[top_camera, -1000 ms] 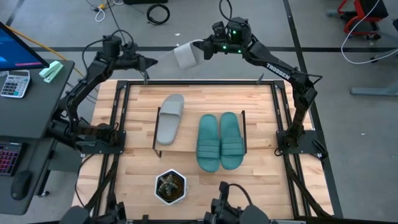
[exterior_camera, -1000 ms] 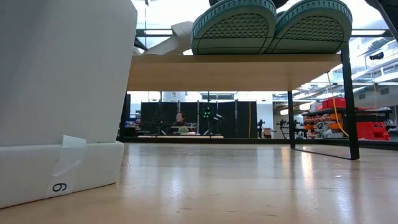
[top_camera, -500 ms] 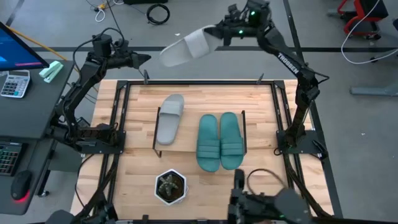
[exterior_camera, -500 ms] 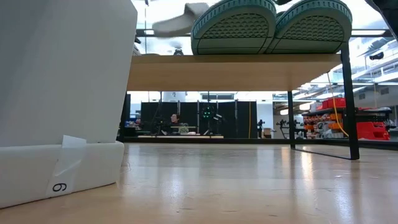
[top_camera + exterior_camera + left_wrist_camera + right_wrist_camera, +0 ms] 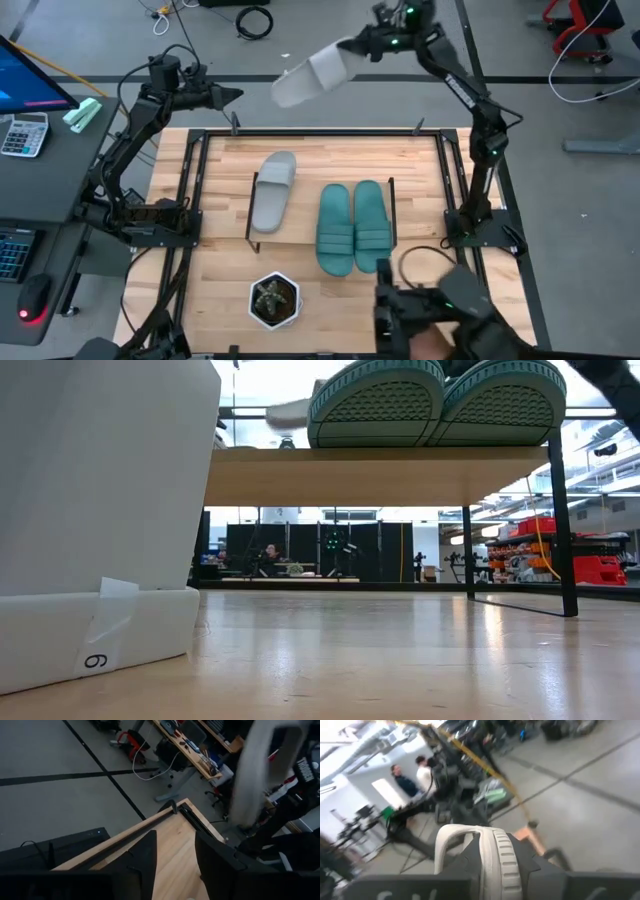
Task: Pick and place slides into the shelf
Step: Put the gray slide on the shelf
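My right gripper (image 5: 354,47) is high over the table's far edge, shut on a light grey slide (image 5: 308,76), which also shows in the low view (image 5: 290,413) and the left wrist view (image 5: 260,770). The second grey slide (image 5: 272,190) and the teal pair (image 5: 353,227) lie sole-down on the shelf (image 5: 300,240). In the low view the teal soles (image 5: 375,402) rest on the shelf board (image 5: 380,472). My left gripper (image 5: 226,96) hangs open above the far left corner, touching nothing (image 5: 175,857). My right gripper pinches the grey slide by one end (image 5: 492,862), the sole standing on edge between the two fingers (image 5: 465,867). The strap (image 5: 447,837) arches off to one side. The slide is lifted clear and sticks out from the fingers toward the table's left.
A white hexagonal pot with a plant (image 5: 273,300) stands at the near edge; it fills the left of the low view (image 5: 100,510). A dark shape with a cable (image 5: 440,305) reaches in at the near right. Shelf room lies beside the grey slide. People stand far off (image 5: 415,777).
My right gripper has risen and swung toward the far right, carrying the grey slide higher; the slide has turned from foreshortened to stretched out sideways. My left gripper has drawn back a little toward the left. The dark shape has moved to the right along the near edge.
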Robot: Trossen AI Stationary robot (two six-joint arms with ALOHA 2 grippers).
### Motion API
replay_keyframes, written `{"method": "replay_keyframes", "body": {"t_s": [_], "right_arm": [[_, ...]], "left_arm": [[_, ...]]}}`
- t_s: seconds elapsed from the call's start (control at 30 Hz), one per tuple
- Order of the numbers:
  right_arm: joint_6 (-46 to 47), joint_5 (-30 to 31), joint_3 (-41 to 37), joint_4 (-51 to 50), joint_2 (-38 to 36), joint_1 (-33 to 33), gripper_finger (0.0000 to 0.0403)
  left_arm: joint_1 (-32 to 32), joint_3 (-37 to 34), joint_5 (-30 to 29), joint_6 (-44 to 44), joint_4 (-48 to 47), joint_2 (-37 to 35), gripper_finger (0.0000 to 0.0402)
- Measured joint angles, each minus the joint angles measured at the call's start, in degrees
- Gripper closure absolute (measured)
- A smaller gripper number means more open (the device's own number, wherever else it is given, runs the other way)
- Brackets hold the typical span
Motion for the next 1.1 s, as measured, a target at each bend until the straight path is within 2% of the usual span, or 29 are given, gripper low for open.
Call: {"method": "replay_keyframes", "body": {"t_s": [0.27, 0.43, 0.63, 0.97, 1.1], "right_arm": [[3.8, -13.3, -0.1, 0.1, 7.4, 1.9, 0.035], [4.9, -17.3, -0.1, 0.0, 11.3, 3.4, 0.035], [4.3, -19.4, -0.1, -4.5, 14.0, 6.5, 0.035], [-2.0, -23.2, -0.1, -13.5, 15.6, 12.0, 0.0352], [-5.6, -23.1, -0.1, -18.0, 15.6, 12.2, 0.0353]], "left_arm": [[0.0, 0.0, 3.4, -0.4, -0.1, -0.2, 0.0256], [0.0, 0.0, 3.6, 0.6, 0.1, -2.2, 0.026], [0.1, 0.0, 2.2, 2.5, 0.5, -5.6, 0.0274], [0.0, 0.0, 1.9, 3.1, 0.6, -8.0, 0.0278], [0.0, 0.0, 7.6, 3.1, 1.3, -8.4, 0.0273]]}}
